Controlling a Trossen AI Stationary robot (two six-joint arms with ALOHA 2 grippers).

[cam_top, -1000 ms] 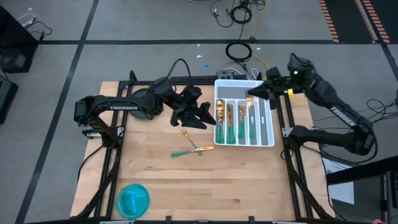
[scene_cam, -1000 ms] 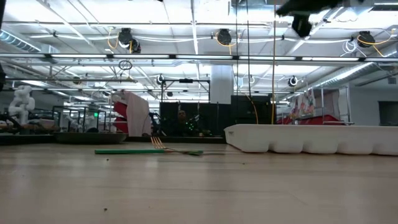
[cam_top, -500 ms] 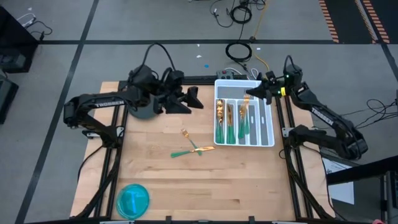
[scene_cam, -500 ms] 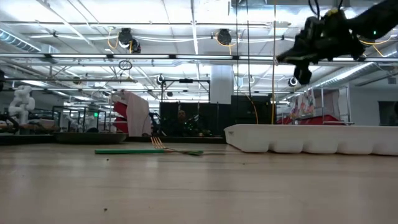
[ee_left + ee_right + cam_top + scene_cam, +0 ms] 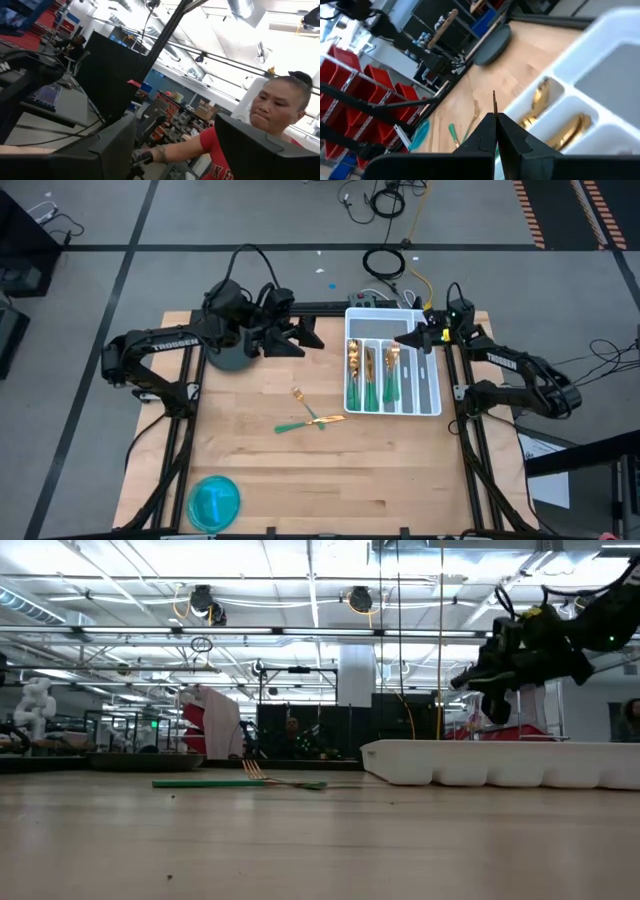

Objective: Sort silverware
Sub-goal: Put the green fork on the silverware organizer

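Right end effector [image 5: 412,340] is clenching a thin utensil [image 5: 494,102], hovering over the tray [image 5: 430,385] to drop it in a slot. Left end effector [image 5: 305,340] is parked open. Two pieces [image 5: 308,420] are lying on the tabletop [image 5: 260,470].

Your worktop [image 5: 300,470]: pale wood grain. Tray [image 5: 431,385]: white. Silverware [image 5: 371,370] in it: gold heads, green handles. Plate [image 5: 226,358], far left: dark grey. Disc [image 5: 214,501], near left: translucent blue. Arms: black.

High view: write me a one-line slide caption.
Right gripper hovers, shut, over the white tray of sorted silverware; left gripper hangs open beyond two stray pieces on the table.
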